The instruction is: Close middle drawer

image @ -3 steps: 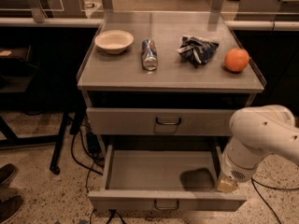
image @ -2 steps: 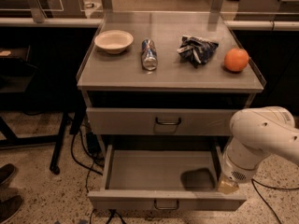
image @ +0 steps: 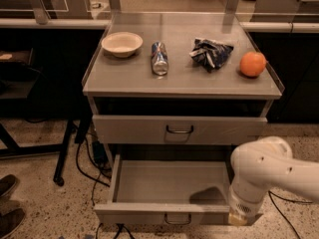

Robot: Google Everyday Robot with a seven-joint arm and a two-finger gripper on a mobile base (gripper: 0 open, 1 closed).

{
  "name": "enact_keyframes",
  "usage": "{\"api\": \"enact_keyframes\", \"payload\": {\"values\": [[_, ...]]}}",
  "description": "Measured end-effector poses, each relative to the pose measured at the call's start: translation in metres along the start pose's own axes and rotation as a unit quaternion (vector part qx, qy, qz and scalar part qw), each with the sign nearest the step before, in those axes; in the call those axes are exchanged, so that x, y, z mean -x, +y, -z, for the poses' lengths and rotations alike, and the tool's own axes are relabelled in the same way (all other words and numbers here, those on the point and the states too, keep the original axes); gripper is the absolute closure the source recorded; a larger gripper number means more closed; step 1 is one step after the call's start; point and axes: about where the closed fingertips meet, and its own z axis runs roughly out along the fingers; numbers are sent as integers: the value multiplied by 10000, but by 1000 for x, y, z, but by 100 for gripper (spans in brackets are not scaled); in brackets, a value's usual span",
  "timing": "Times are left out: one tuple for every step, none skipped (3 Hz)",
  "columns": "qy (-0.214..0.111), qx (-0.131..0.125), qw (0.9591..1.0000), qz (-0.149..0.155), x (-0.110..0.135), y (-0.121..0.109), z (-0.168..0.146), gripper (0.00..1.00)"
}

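- One grey cabinet [image: 184, 81] fills the middle of the view. Its flat top has a low raised rim on the left and right sides.
- One white robot arm [image: 269, 173] enters from the lower right and bends down toward the front right corner of the open drawer.
- Two drawers are in view. The middle drawer [image: 164, 183] is the lower one and stands pulled well out toward the camera. Its inner floor is showing, with a dark shadow on the right part.
- The upper drawer [image: 129, 130] sits nearly flush under a dark gap below the cabinet top.
- Each drawer front has one small loop handle at its centre, the upper handle [image: 179, 130] and the lower handle [image: 178, 219], two in all.
- Four things lie on the top, well apart from one another:
  - one pale bowl [image: 122, 44] at the left rear
  - one crumpled bag [image: 211, 53]
  - one can [image: 159, 58] lying on its side
  - one orange [image: 252, 63] near the right rim
- The gripper [image: 238, 217] is down at the right end of the middle drawer's front, touching or just beside it. I cannot tell whether it is wide or narrow.
- The speckled floor [image: 35, 183] lies open to the left of the drawer, crossed by dark cables [image: 92, 168] beside the cabinet.
- Two dark shoes [image: 9, 205] rest at the lower left edge.
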Motion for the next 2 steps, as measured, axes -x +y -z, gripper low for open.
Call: {"api": "enact_keyframes", "payload": {"values": [[176,190,9996,-102,1,4,-50,100],[280,340,9988,-213,3,6,-87,100]]}}
